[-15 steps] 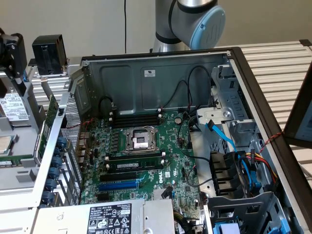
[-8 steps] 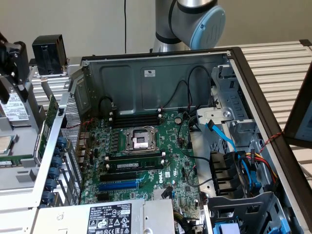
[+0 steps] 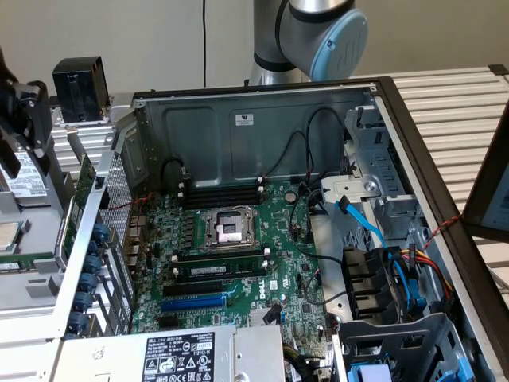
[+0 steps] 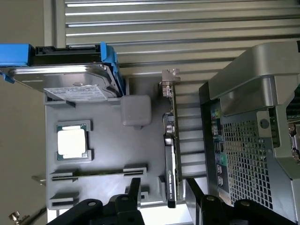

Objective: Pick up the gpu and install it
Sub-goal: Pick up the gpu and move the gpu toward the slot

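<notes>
Pick-up stage: UR arm's gripper (image 4: 163, 183) hovers at the grey parts tray (image 4: 108, 154), jaws apart, black fingers (image 4: 135, 187) either side of the gpu (image 4: 169, 150). Card stands on its edge along the tray edge nearest the PC case (image 4: 253, 140), metal bracket (image 4: 169, 79) at the end far from the gripper. Its long axis runs parallel w/ that tray edge and straight away from the jaws, so they'd close across the card's thin side. Fingers flank the end opp. the bracket; gaps show on both sides, no contact seen, and the card looks slightly nearer the case-side finger. CPU (image 4: 71, 140) and hard drive (image 4: 75, 77) share the tray. In the exterior view the motherboard (image 3: 238, 239) lies exposed inside the case; install judged not yet begun.
</notes>
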Available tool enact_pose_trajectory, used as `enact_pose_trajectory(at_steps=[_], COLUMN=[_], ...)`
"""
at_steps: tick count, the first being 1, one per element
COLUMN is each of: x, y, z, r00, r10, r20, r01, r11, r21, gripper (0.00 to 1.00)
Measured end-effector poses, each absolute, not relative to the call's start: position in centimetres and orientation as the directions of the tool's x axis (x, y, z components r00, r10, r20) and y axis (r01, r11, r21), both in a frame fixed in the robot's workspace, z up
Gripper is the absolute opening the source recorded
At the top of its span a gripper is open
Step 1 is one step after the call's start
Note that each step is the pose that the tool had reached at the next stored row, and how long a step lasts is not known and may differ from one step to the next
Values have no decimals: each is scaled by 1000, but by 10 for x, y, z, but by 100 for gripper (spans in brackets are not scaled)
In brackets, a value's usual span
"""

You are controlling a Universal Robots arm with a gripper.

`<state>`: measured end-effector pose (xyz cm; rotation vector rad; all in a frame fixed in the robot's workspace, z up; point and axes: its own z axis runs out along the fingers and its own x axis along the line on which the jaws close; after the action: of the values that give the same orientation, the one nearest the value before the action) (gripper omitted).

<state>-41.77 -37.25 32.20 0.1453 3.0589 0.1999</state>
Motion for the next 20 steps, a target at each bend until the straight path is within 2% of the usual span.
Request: enact_pose_trajectory(at_steps=[20], x=[-407], y=[-374], z=[287], r00=[-991], r10=[118], r20=[-69], r01=[107], r11=[984], r21=[144], gripper=[51])
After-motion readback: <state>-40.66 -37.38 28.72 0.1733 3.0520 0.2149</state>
